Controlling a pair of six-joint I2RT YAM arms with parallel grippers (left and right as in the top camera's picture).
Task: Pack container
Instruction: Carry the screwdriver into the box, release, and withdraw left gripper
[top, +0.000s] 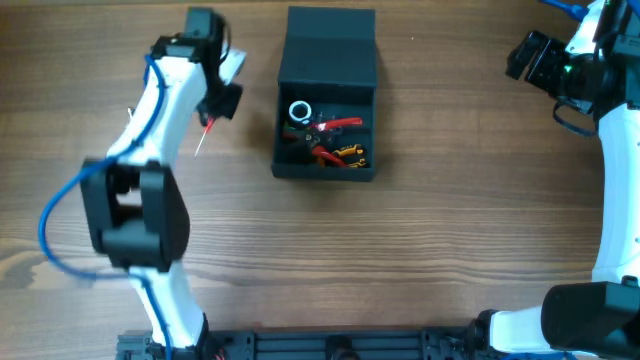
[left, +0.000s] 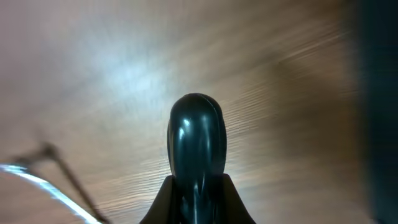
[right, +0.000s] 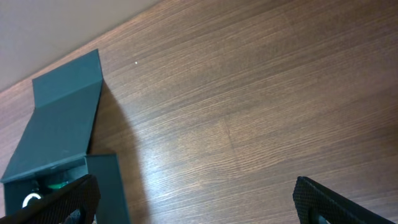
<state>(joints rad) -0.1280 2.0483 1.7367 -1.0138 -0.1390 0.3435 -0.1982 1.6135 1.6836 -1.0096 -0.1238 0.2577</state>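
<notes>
The dark teal container (top: 328, 60) stands open at the back middle of the table, its flap lid folded back. Inside lie red and orange hand tools (top: 335, 140) and a white ring (top: 299, 111). My left gripper (top: 222, 100) is left of the container and shut on a tool with a thin silver shaft (top: 204, 137). In the left wrist view its glossy dark handle (left: 196, 149) sits between the fingers (left: 196, 202). My right gripper (top: 525, 55) is open and empty at the far right; its wrist view (right: 196, 208) shows the container lid (right: 62, 118) to the left.
Bare wooden table (top: 420, 240) lies around the container. A blue cable (top: 50, 215) loops off the left arm. The container's dark wall (left: 379, 112) fills the right edge of the left wrist view.
</notes>
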